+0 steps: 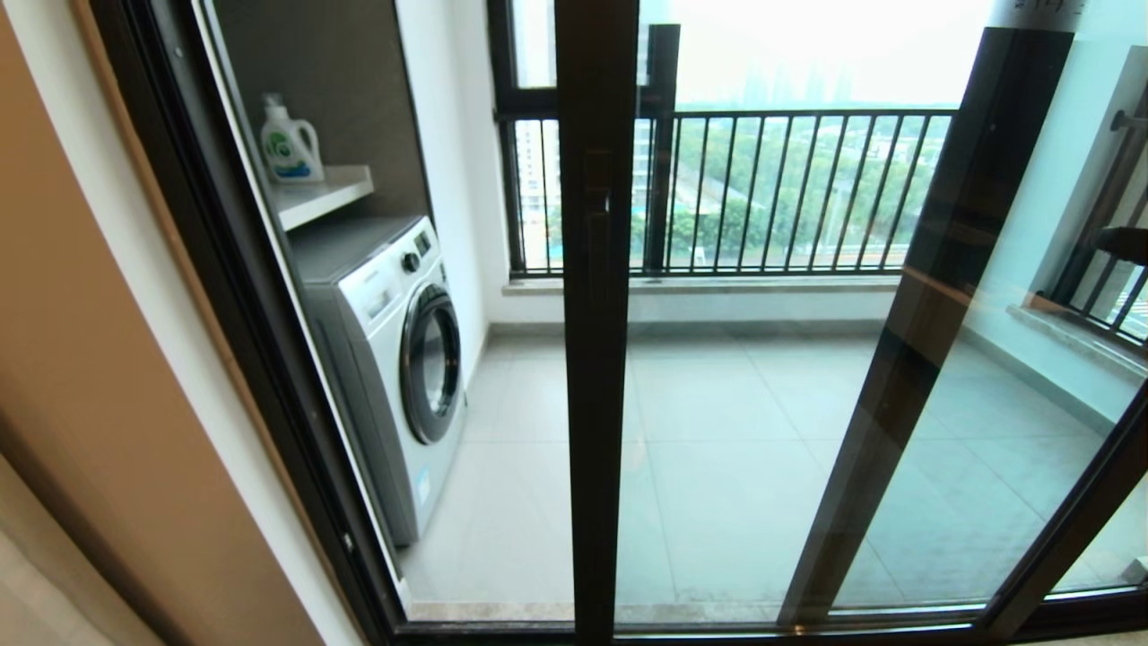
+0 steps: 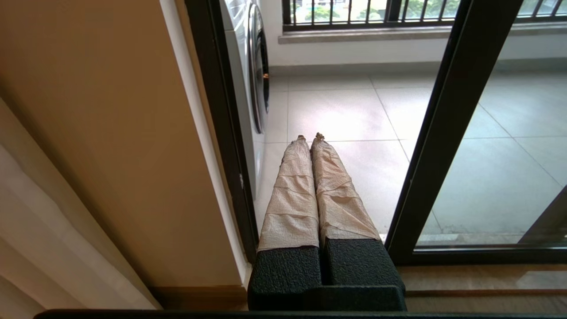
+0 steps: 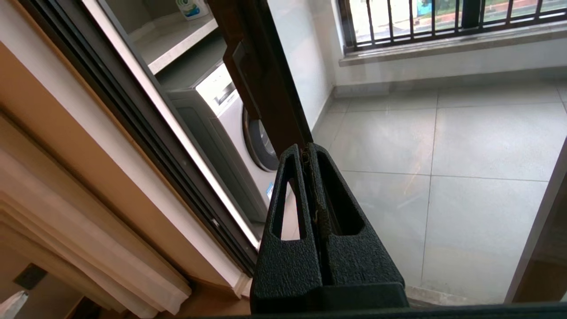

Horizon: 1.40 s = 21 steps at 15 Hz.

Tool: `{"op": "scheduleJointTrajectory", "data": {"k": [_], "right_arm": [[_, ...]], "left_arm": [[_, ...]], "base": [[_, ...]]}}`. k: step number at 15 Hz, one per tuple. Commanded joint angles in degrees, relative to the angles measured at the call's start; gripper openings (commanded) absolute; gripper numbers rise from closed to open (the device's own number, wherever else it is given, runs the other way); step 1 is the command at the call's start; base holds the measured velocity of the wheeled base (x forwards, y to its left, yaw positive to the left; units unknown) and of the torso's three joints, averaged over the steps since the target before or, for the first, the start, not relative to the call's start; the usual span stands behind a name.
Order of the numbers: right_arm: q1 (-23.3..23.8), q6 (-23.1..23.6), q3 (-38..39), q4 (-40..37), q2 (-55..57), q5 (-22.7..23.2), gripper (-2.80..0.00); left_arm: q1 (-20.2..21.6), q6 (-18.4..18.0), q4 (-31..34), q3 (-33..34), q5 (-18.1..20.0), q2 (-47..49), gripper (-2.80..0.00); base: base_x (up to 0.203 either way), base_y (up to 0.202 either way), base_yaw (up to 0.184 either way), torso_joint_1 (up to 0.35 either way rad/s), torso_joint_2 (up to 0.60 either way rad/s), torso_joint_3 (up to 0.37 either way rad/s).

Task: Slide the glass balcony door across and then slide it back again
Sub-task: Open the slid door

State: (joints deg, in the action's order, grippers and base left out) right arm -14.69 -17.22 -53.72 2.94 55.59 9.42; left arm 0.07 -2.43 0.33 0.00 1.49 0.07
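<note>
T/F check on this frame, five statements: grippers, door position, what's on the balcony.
1. Both grippers are shut. True: the left gripper and right gripper have their fingers pressed together, holding nothing.
2. The glass balcony door has its handle upright at about mid-opening. True: a gap shows between it and the left jamb.
3. The right gripper is gripping the door handle. False: in the right wrist view it points at the upright below the handle, shut on nothing.
4. The washing machine has its round door open. False: it is closed.
5. A detergent bottle stands on the balcony floor. False: it stands on the shelf above the machine.
</note>
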Motion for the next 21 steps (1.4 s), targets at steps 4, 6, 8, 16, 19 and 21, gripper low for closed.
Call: {"op": "scheduleJointTrajectory", "data": {"k": [4, 6, 8, 16, 19, 21], "right_arm": [[-0.52, 0.0, 2.23, 0.22, -0.31, 0.33, -2.8], [-0.87, 0.02, 0.31, 0.2, -0.35, 0.72, -2.8], [-3.68, 0.07, -0.68, 0.06, 1.17, 1.65, -2.8], [-6.52, 5.43, -4.79, 7.96, 24.68, -2.11, -2.8], [-7.8, 6.45, -13.45, 9.33, 31.02, -3.53, -2.8], [-9.0, 6.57, -16.81, 8.06, 34.06, -3.57, -2.8]], "left_arm": [[0.01, -0.04, 0.02, 0.09, 0.01, 0.01, -2.8], [0.01, -0.04, 0.02, 0.09, 0.01, 0.01, -2.8], [0.01, -0.04, 0.02, 0.09, 0.01, 0.01, -2.8], [0.01, -0.04, 0.02, 0.09, 0.01, 0.01, -2.8], [0.01, -0.04, 0.02, 0.09, 0.01, 0.01, -2.8], [0.01, -0.04, 0.02, 0.09, 0.01, 0.01, -2.8]], "base": [[0.0, 0.0, 0.0, 0.0, 0.0, 0.0], [0.0, 0.0, 0.0, 0.0, 0.0, 0.0], [0.0, 0.0, 0.0, 0.0, 0.0, 0.0], [0.0, 0.0, 0.0, 0.0, 0.0, 0.0], [0.0, 0.0, 0.0, 0.0, 0.0, 0.0], [0.0, 0.0, 0.0, 0.0, 0.0, 0.0]]}}
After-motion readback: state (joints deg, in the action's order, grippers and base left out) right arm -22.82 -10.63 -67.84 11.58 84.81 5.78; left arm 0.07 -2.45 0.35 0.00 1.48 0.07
